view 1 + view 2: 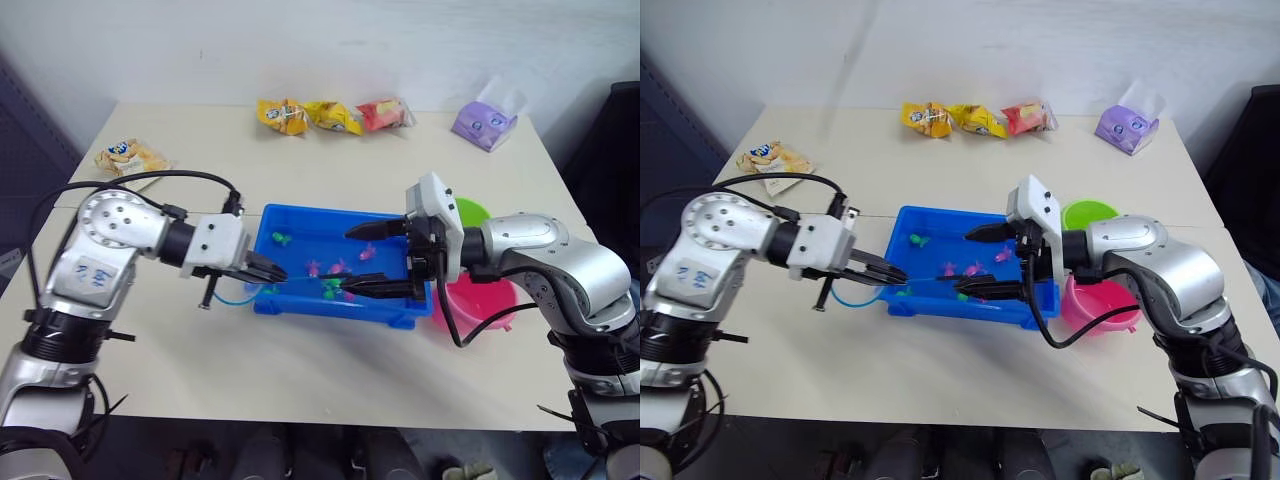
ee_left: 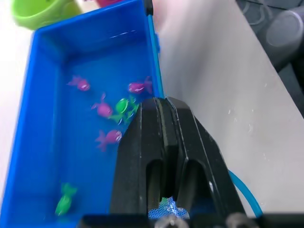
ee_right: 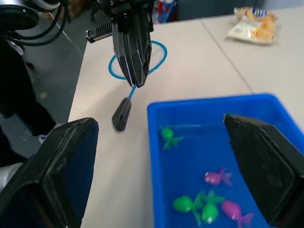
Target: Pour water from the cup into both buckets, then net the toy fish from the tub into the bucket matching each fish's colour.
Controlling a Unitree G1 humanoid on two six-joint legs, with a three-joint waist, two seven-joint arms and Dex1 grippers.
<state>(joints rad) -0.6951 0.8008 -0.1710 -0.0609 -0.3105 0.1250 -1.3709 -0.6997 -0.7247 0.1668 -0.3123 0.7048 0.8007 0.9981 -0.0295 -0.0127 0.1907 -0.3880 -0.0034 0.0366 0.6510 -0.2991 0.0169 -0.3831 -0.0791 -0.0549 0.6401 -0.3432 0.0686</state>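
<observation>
The blue tub (image 1: 330, 312) stands mid-table with water and several toy fish in it, pink ones (image 1: 340, 268) and green ones (image 1: 280, 238). At the tub's left end my left gripper (image 1: 272, 272) is shut on the net (image 3: 122, 114). The net's light-blue hoop (image 1: 228, 299) lies over the table behind the fingers, outside the tub. My right gripper (image 1: 372, 260) hangs open over the tub's right half, its fingers pointing toward the black end of the net's handle. The green bucket (image 1: 470, 212) and pink bucket (image 1: 485, 300) stand right of the tub. The cup is out of view.
Snack packets (image 1: 330, 115) lie in a row at the table's far edge, with a purple tissue pack (image 1: 485, 122) to their right. Another snack bag (image 1: 130, 157) lies at the far left. My right forearm crosses over the buckets.
</observation>
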